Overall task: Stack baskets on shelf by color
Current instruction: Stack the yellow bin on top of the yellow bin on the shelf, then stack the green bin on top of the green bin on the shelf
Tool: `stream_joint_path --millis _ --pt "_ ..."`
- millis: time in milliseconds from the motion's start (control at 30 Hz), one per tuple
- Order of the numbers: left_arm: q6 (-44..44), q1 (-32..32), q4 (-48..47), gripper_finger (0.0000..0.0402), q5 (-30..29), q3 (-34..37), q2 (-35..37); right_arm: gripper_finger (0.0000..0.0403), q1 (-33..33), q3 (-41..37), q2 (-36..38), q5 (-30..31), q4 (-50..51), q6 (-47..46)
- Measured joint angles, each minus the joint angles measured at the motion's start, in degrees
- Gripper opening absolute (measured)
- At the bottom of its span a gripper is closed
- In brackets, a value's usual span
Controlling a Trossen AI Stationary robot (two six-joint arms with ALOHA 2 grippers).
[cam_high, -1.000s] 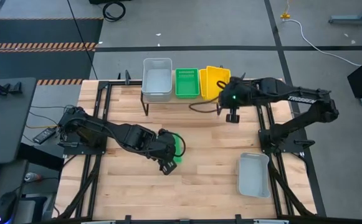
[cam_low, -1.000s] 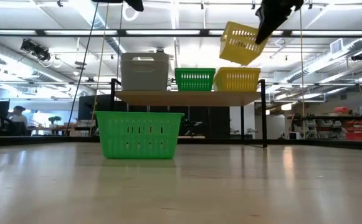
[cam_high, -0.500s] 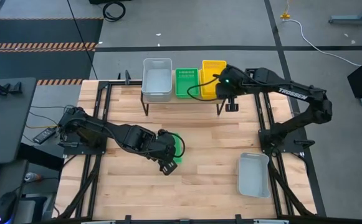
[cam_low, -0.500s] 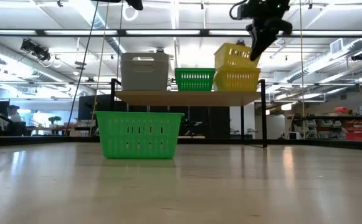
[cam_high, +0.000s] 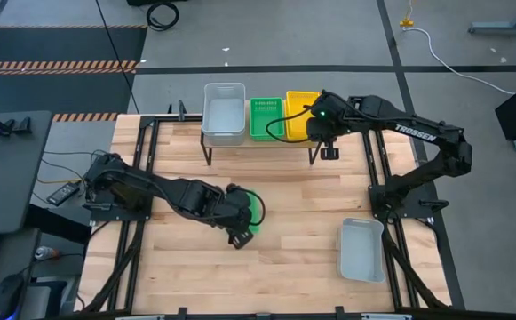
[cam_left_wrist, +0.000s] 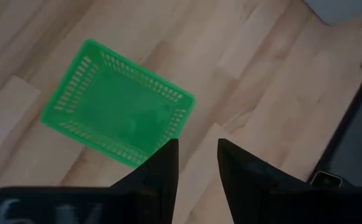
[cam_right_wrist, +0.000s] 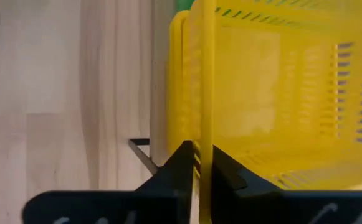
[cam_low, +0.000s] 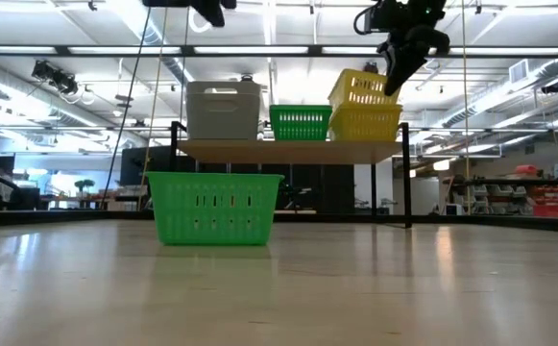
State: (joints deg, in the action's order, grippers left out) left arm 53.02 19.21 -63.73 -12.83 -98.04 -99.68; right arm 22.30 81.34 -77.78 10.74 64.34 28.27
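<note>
The shelf (cam_low: 288, 149) at the table's far edge carries a grey basket (cam_high: 225, 113), a green basket (cam_high: 266, 118) and a yellow basket (cam_low: 365, 123). A second yellow basket (cam_low: 360, 86) sits tilted in the first, with my right gripper (cam_right_wrist: 200, 155) shut on it. Another green basket (cam_left_wrist: 115, 102) rests flat on the table. My left gripper (cam_left_wrist: 196, 149) hovers open above that basket's near right corner, touching nothing. My right gripper pinches the upper yellow basket's near wall at its rim (cam_right_wrist: 203, 134), close to the right corner, one finger inside and one outside. The fingers slant down from the table's right and lie across the wall. The basket sits tilted, its bottom nested in the yellow basket beneath.
A grey basket (cam_high: 361, 251) lies on the table near the right arm's base. Black frame rails (cam_high: 142, 178) run along both sides of the table. Bare wood lies between the shelf and the near edge.
My right gripper has carried the yellow basket toward the table's far edge and down. The basket hung tilted above the shelf's right end; now it sits in the yellow basket on the shelf.
</note>
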Motion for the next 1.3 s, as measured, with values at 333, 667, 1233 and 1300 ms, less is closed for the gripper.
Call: stream_joint_path --millis 333,667,1233,1300 --pt "-2.8 -1.94 -0.47 0.0117 1.33 0.04 -2.3 0.0104 0.44 0.0 0.23 4.03 -0.11 -1.53" --pt "-10.21 -3.03 -0.02 0.0129 11.5 0.04 -8.75 0.0146 -0.09 6.41 4.19 4.75 2.29 -16.25" --pt "-19.19 -3.68 2.69 0.0167 21.26 0.01 -14.87 0.0149 -5.95 7.93 9.61 -16.81 14.59 -39.29" --pt "-19.74 -3.64 2.69 0.0172 20.64 0.0 -15.39 0.0148 -6.84 7.93 9.95 -16.89 15.34 -40.16"
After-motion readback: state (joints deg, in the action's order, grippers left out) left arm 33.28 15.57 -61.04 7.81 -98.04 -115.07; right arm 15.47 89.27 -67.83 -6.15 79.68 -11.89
